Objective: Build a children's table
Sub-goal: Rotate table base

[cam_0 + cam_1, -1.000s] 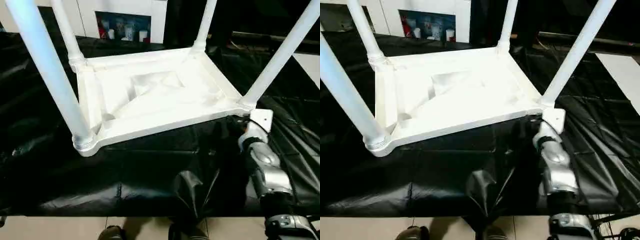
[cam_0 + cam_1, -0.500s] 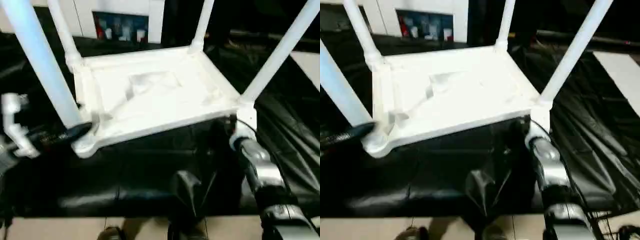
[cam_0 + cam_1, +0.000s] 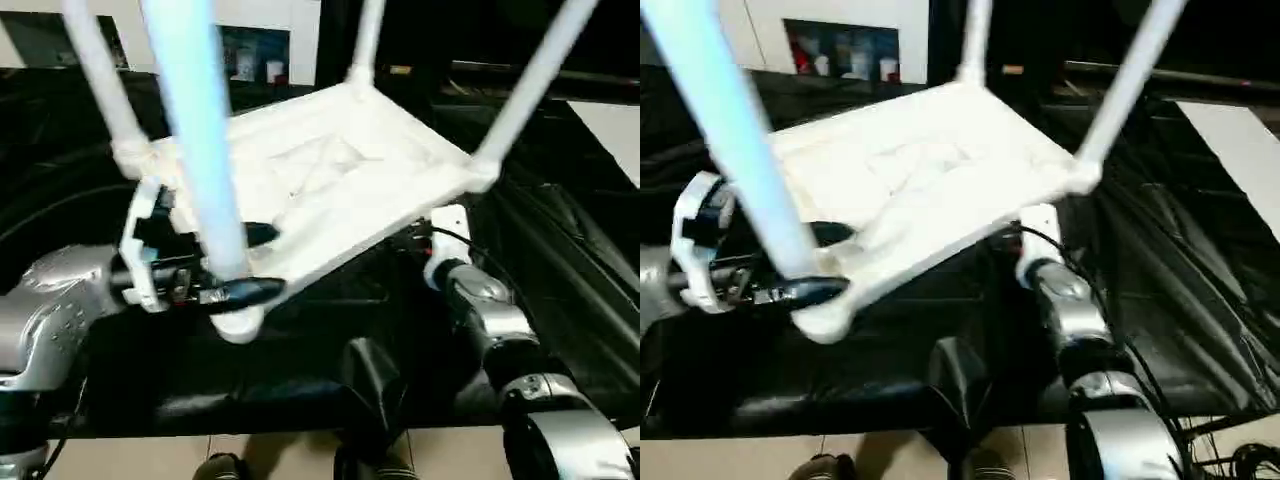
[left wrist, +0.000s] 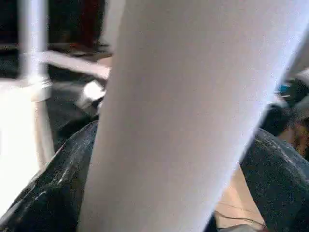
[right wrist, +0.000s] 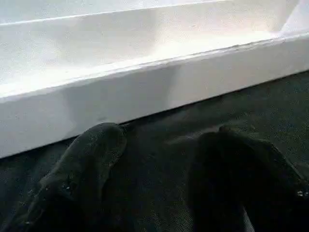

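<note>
Children's table point(image 3: 330, 190): upside down on the black-covered desk point(image 3: 560, 260), legs up, near-left corner raised
Left gripper point(image 3: 235, 262): fingers apart, one each side of the near-left leg point(image 3: 195, 150) just above its socket
Right gripper point(image 5: 159, 169): fingers apart, beside the tabletop's near edge, nothing held

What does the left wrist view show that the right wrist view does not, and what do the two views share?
Left wrist view: a long white tubular plastic leg stands close between the open jaws of the left gripper, and a second white leg stands farther off.
Right wrist view: the side wall of the white square plastic tabletop lies over the black sheet, ahead of the right gripper, whose open jaws hold nothing.
Shared: white parts of the same table, and two black jaws spread apart.
</note>
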{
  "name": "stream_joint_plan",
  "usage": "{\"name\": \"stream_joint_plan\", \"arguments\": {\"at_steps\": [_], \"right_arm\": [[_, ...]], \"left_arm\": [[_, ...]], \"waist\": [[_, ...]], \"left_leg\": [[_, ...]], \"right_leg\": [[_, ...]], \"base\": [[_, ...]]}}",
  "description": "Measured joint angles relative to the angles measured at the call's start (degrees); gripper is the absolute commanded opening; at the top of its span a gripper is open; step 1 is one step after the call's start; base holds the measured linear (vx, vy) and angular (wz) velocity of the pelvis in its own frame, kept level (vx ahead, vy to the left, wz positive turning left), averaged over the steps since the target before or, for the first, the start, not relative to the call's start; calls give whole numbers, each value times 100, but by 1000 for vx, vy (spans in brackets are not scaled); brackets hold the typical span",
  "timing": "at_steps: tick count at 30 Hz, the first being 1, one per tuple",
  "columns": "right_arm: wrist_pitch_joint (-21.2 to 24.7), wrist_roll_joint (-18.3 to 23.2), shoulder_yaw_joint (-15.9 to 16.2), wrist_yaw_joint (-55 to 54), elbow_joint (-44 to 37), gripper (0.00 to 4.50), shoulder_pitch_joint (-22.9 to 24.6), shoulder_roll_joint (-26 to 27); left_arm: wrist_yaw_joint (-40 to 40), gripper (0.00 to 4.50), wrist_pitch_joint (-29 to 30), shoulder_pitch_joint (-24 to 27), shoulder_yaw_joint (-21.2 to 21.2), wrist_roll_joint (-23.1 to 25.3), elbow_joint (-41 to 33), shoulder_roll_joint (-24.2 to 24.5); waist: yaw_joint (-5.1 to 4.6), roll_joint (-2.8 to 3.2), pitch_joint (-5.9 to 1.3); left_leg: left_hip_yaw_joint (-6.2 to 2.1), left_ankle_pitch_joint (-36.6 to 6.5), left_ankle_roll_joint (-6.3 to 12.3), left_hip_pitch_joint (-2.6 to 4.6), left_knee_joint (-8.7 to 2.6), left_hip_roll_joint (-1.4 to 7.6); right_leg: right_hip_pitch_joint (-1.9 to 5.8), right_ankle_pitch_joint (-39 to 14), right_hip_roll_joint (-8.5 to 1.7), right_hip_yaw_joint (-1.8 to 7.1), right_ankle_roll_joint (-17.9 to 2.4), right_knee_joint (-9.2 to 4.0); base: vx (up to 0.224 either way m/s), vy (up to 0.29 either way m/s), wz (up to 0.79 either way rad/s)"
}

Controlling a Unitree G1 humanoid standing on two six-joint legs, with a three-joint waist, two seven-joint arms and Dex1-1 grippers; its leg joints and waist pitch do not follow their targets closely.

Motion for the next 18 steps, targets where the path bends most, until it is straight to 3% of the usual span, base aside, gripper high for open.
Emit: {"name": "stream_joint_plan", "arguments": {"at_steps": [6,12,18], "right_arm": [[-179,-94,65,203,241,378,-159,211],[-342,-146,152,284,335,378,-188,297],[-404,-151,154,520,362,378,-186,410]], "left_arm": [[11,449,254,-226,-319,-186,-200,-271],[88,449,327,-410,-623,-222,-202,-608],[554,449,-450,-707,-961,507,123,-1219]], "waist": [[-58,-3,1],[-40,-4,0],[-58,-4,0]], "left_leg": [[0,0,0,-2,0,2],[0,-1,1,-5,1,0],[-2,0,1,-3,9,3]], "right_leg": [[-3,0,1,-1,0,2],[-1,1,0,-1,-1,-4],[1,4,0,-4,-5,1]], "base": [[0,0,0],[0,0,0],[0,0,0]]}}
